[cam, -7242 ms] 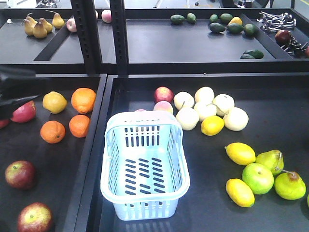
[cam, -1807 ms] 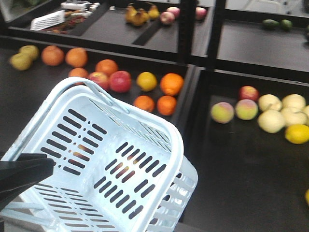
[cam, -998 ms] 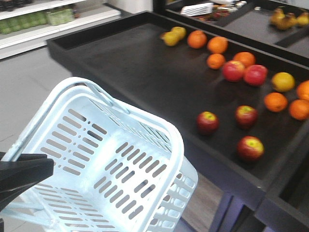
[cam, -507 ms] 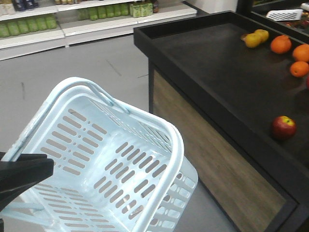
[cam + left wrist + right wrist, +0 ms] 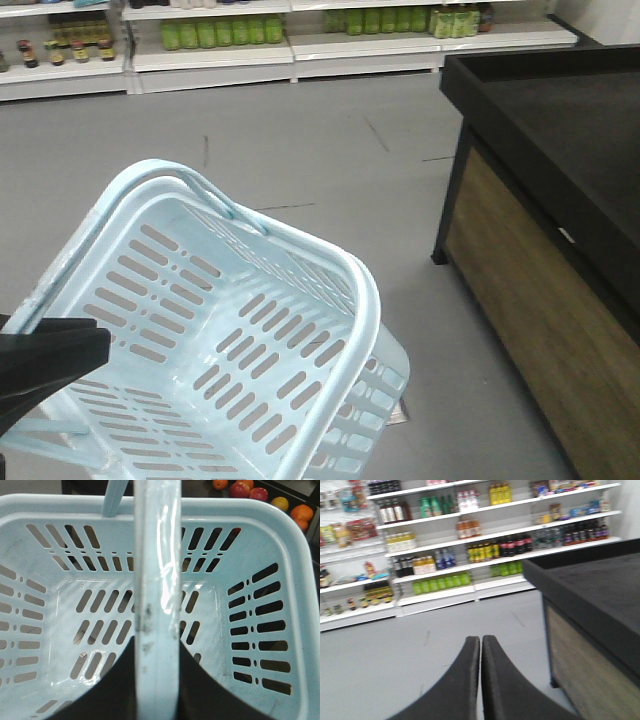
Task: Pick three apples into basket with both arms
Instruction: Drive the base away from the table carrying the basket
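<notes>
My left gripper (image 5: 156,680) is closed on the basket (image 5: 30,510). In the left wrist view its pale blue handle (image 5: 156,555) runs straight down the middle of the frame and passes between my two black fingers (image 5: 117,690) at the bottom edge, pinched from both sides. The basket hangs tilted in the lower left of the front view, slotted bottom facing the camera, over grey floor (image 5: 300,130) (held up off it, as far as I can tell). Past its rim, in the upper right corner of the left wrist view, oranges (image 5: 220,484) and red fruit (image 5: 240,489) lie on a dark surface; which apples those are I cannot tell. My right gripper (image 5: 480,647) is fully closed, fingers pressed together with nothing between them, pointing toward stocked shelves (image 5: 445,555). A black display table (image 5: 560,130) with a wood-panelled side fills the right of the front view.
</notes>
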Available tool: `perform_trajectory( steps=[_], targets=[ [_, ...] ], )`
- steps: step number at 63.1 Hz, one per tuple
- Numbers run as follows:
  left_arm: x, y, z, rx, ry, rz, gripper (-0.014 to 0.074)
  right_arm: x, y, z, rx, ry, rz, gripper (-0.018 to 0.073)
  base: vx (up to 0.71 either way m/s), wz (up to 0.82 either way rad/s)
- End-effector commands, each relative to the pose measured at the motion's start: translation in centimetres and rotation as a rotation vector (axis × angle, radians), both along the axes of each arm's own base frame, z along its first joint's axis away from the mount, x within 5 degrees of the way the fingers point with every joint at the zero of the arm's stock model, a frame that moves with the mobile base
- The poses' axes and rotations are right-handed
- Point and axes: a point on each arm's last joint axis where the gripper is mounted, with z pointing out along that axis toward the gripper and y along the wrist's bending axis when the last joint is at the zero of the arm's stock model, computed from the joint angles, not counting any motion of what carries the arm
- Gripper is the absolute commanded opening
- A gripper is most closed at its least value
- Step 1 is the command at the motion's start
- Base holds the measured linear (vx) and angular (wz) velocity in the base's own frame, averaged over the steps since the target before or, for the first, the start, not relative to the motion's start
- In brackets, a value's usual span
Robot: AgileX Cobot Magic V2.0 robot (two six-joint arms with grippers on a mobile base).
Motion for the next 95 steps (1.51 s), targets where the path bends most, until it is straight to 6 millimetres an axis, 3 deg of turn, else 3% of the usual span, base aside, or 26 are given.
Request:
perform_trajectory(
  steps=[1,34,95],
  targets=[
    [0.11,-0.01,1.63,-0.094,-0.052,0.038,-0.0006,-0.08,0.05,0.29,-0.014,-0.076,0.002,-0.0004,-0.08,0.59],
    [0.12,0.0,1.64,-0.095,-0.053,0.039,-0.0006,-0.08,0.05,0.29,-0.014,-0.076,0.002,-0.0004,0.01,0.41],
    [0.11,-0.01,1.63,-0.094,-0.053,0.038,-0.0006,-0.08,0.05,0.29,-0.014,-0.076,0.002,-0.0004,0.18,0.13]
  ],
)
